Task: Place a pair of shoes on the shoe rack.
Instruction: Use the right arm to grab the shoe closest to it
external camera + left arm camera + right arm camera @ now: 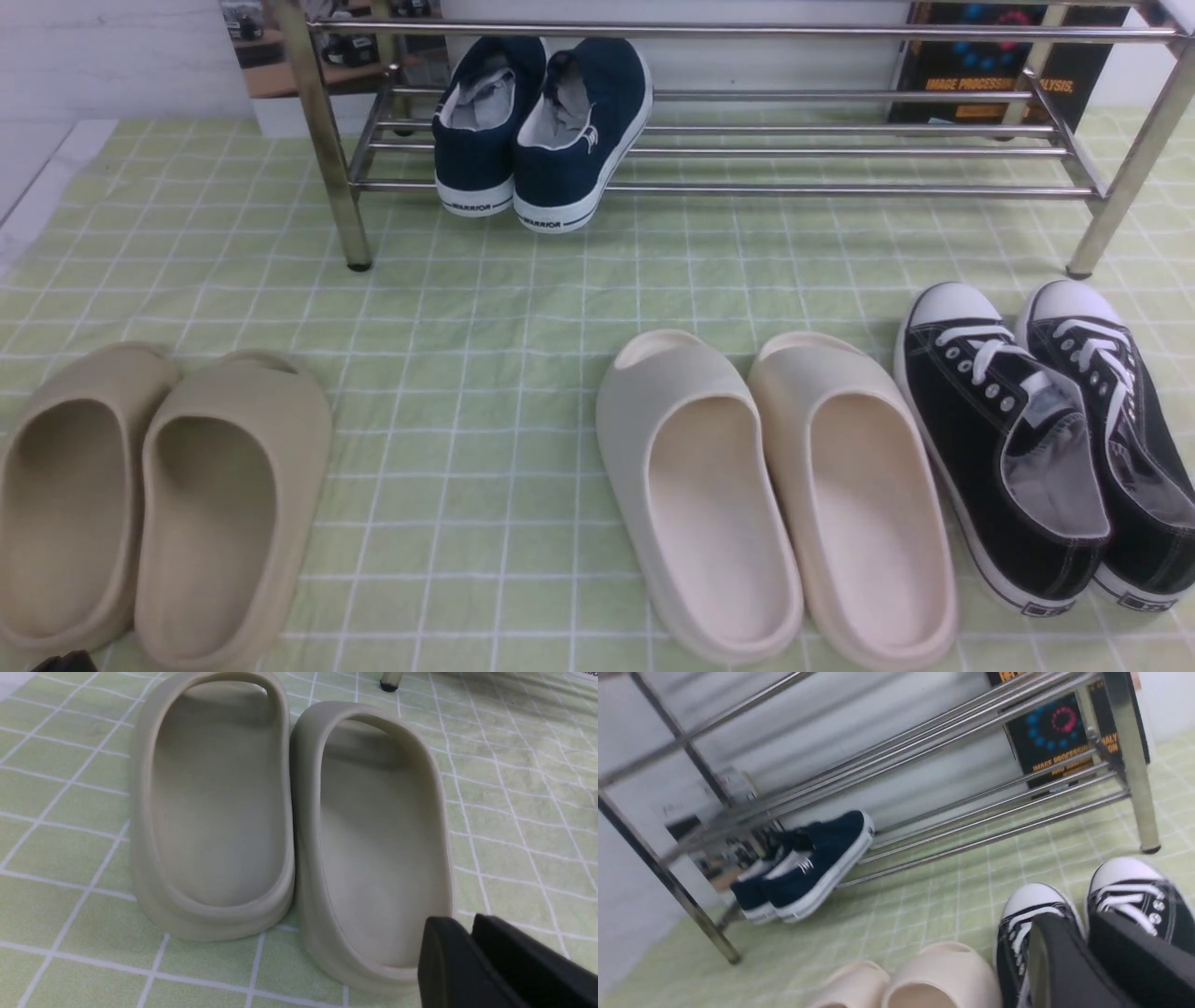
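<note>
The pair of shoes, two black canvas sneakers with white toe caps and laces, stands side by side on the cloth at the front right, toes toward the shoe rack. The wide chrome rack runs across the back. In the right wrist view my right gripper hovers short of the black sneakers, its fingers a thin slit apart and nothing between them. My left gripper hangs by the heel of a beige slide, fingers almost touching, holding nothing.
Navy sneakers marked WARRIOR sit on the left of the rack's lower shelf. Beige slides lie front left, cream slides in the middle next to the black pair. A green checked cloth covers the floor.
</note>
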